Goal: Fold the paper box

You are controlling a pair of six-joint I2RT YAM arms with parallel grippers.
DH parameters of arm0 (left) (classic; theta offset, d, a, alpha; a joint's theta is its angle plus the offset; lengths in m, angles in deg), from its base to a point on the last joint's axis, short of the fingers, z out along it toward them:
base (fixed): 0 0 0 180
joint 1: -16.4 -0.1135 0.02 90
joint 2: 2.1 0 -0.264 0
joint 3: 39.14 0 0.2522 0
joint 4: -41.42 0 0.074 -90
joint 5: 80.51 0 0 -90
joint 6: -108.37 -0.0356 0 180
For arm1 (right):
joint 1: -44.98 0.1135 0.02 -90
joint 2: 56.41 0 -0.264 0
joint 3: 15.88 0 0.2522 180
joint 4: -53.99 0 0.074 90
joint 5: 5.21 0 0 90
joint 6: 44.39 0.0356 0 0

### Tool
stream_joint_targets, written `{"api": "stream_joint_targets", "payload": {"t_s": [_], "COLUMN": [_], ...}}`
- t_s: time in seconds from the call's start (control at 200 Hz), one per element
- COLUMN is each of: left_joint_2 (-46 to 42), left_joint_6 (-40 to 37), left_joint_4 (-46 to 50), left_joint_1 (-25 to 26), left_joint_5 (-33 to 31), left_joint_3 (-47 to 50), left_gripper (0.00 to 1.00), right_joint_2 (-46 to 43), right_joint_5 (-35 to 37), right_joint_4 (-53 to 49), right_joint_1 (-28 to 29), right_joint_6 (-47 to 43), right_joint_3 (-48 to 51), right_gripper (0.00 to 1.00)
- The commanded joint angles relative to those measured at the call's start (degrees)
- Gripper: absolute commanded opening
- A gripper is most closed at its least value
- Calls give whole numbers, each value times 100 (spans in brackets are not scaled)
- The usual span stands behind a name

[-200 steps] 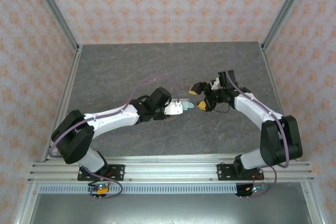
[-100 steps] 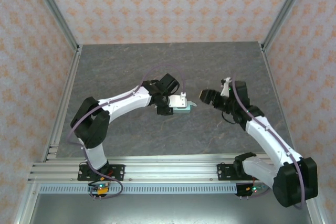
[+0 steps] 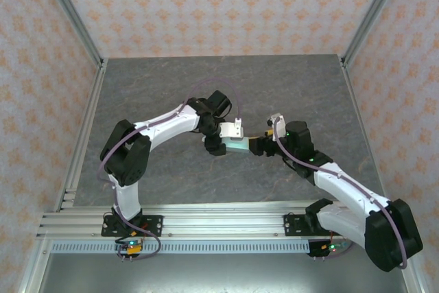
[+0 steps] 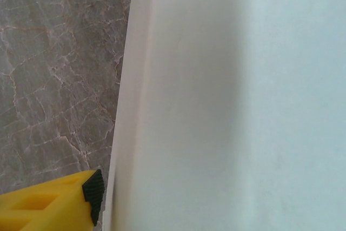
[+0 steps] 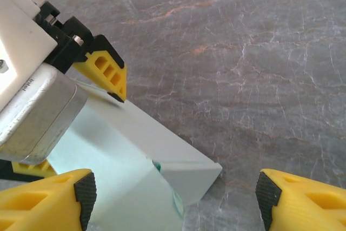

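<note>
The paper box [image 5: 124, 155] sits between the two grippers, low over the middle of the grey marbled table [image 5: 243, 52]. I cannot tell whether its free corner rests on the stone or hangs just above it. The card already has some shape: a pale mint face and a paler wall meet along a crease and run out to one pointed corner.

The left gripper [image 5: 73, 133] straddles the box's far end with a yellow finger on each side. In the left wrist view one fingertip [image 4: 65, 201] lies just beside the box's white edge. Whether those jaws are pinching the card or have let it go cannot be told.

The right gripper [image 5: 173, 201] comes in at the box's pointed corner with its jaws spread wide and nothing in them. One finger overlaps the mint face and the other is clear of the box, over bare table.

By my reading this is a change of grip partway through the folding, with the right gripper arriving to take the free end. The next move calls for a gentle closing on that corner or wall, squarely across the crease, because such thin card would buckle easily.

Small dark-green printing shows at the box's fold, too small to read. The silver camera body [image 5: 38, 117] above the box's far end has a tiny word beside it that I cannot make out with certainty.
</note>
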Motion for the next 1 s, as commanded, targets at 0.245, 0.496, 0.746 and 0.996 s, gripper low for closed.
{"api": "stream_joint_targets", "payload": {"t_s": [0.245, 0.496, 0.746, 0.996], "left_joint_2": [-616, -846, -2271, -3948], "left_joint_6": [-18, 150, 1979, 5363], "left_joint_4": [-515, -820, -2282, -3184], "left_joint_1": [-256, -370, -317, 25], "left_joint_5": [661, 1001, 31, -3230], "left_joint_3": [115, 281, 1470, 2795], "left_gripper": [76, 87, 100, 100], "right_joint_2": [-370, -359, -178, 23], "right_joint_5": [30, 138, 213, 211], "right_joint_4": [195, -34, -1013, -2256], "right_joint_1": [86, 87, 85, 116], "right_joint_6": [-328, -533, -663, -422], "right_joint_3": [128, -1, -625, -1363], "right_gripper": [79, 79, 69, 59]}}
